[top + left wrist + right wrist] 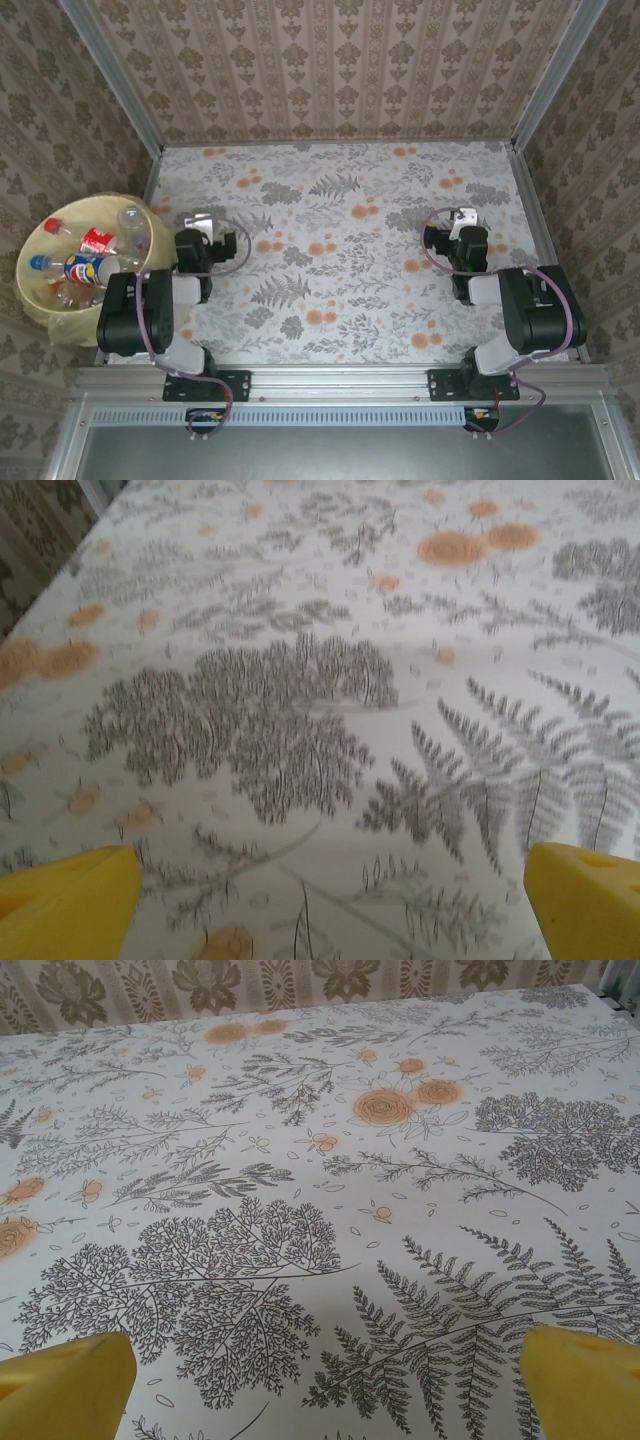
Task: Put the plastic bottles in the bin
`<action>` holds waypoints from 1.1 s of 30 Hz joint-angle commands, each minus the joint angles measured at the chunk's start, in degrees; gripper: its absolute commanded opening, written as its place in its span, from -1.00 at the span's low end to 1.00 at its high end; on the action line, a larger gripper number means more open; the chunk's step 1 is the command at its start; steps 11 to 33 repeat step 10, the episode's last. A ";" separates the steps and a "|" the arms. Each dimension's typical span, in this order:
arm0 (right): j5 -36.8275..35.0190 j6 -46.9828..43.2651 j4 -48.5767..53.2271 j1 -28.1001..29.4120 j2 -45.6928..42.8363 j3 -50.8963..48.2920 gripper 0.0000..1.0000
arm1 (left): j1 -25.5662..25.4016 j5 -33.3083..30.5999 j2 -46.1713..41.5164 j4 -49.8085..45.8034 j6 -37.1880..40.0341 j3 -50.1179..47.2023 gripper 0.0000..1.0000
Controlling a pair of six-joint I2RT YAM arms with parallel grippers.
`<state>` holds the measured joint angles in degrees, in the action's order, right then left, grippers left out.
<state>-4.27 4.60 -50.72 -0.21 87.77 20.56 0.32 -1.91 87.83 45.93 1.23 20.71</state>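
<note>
plastic bottles [90, 255] piled in bin [38, 305] off table's [350, 270] left edge. left gripper [330, 900], right gripper [325, 1380] both wide, empty; likely parked, task looks done.

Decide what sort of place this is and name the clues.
Probably a robot test booth, not a home: left arm and right arm bolted to a metal rail, a floral table boxed in by patterned panels, and a bin of bottles beside it.

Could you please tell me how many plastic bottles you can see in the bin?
4 plastic bottles can be made out, all inside the bin: red-capped with a red label in the middle, clear at far right, blue-capped at left, one nearest. Others may lie hidden.
</note>
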 commanded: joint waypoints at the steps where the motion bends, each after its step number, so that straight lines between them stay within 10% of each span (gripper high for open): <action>1: -0.26 -0.91 -1.05 0.21 -0.14 1.32 1.00 | -0.34 -3.60 -0.03 5.50 -1.17 1.13 1.00; 33: 0.41 -1.35 -0.41 0.21 -0.04 1.77 0.99 | -2.61 -8.54 0.20 4.78 -0.27 1.61 1.00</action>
